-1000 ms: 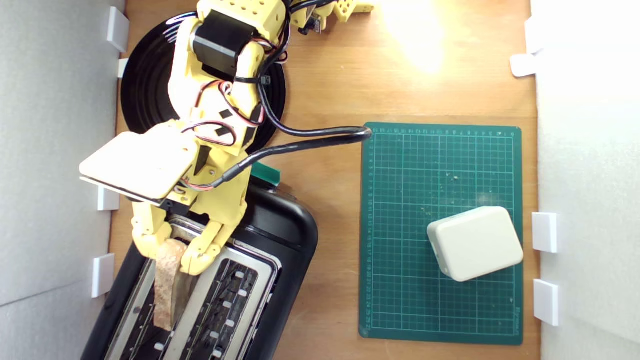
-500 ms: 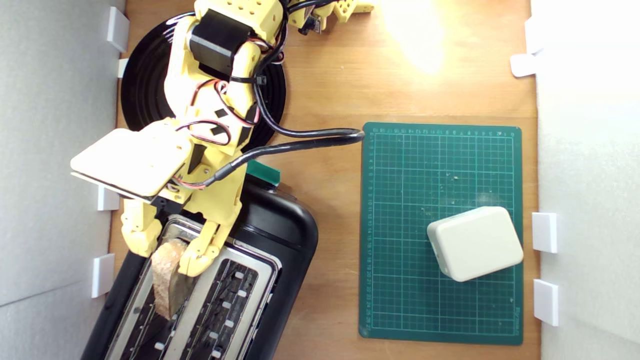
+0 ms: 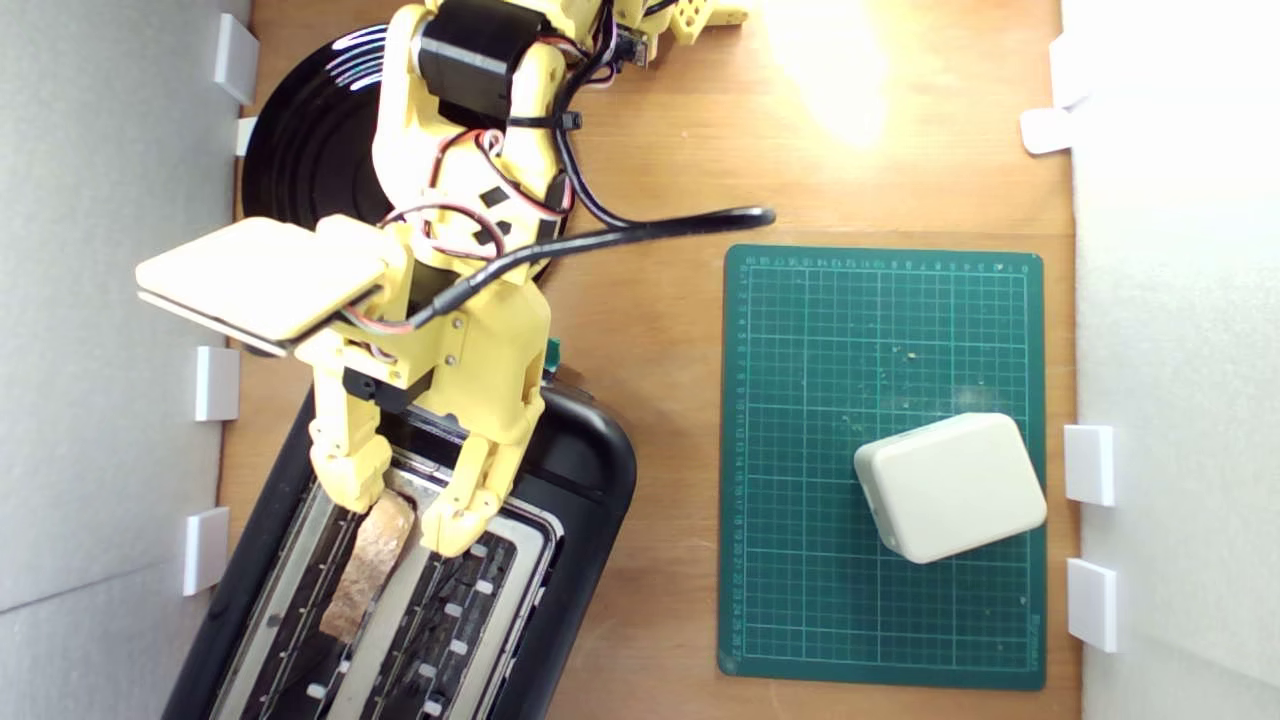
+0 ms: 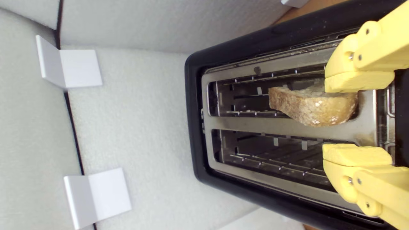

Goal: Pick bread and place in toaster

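Observation:
The black toaster (image 3: 585, 470) stands at the lower left of the exterior view, its metal top (image 4: 287, 127) showing two slots. The bread (image 3: 368, 575), a brown-crusted slice, stands on edge in the slot nearer the exterior view's left, and its top (image 4: 311, 107) pokes above the rim. My yellow gripper (image 3: 405, 505) hovers open over the slot's end nearest the lever, its jaws wide apart. One fingertip (image 4: 358, 81) overlaps the bread's end; the other fingertip (image 4: 354, 155) is over the second slot. A sliver of the teal lever knob (image 3: 551, 352) shows beside the arm.
A round black plate (image 3: 300, 170) lies behind the toaster, partly under the arm. A green cutting mat (image 3: 880, 350) at the exterior view's right carries a cream-white plastic block (image 3: 950, 485). White foam walls with brackets (image 3: 215, 385) border both sides; a black cable (image 3: 680, 225) hangs from the arm.
The gripper has opened and let go of the bread, which has sunk lower into the slot. The arm has shifted slightly toward the exterior view's right.

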Robot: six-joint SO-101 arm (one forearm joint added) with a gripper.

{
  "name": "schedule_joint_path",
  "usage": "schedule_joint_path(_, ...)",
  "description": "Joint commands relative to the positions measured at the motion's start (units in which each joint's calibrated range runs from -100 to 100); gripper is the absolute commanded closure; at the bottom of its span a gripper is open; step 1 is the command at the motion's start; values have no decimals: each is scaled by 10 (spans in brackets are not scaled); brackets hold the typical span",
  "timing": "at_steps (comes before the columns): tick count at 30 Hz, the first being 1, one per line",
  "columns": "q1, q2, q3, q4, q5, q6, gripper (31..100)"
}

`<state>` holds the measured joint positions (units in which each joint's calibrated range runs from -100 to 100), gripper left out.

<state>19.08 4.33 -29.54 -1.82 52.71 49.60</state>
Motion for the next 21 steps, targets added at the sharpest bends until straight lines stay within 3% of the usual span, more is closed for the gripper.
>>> schedule_joint_path(1,-10,-69,-10,-5,-7,-2,565)
schedule_joint_path(9,-2,-131,-8,-8,-7,-6,566)
schedule_joint_path(16,-10,-215,2,-71,-5,-24,575)
schedule_joint_path(21,-76,-254,5,-69,-3,-79,575)
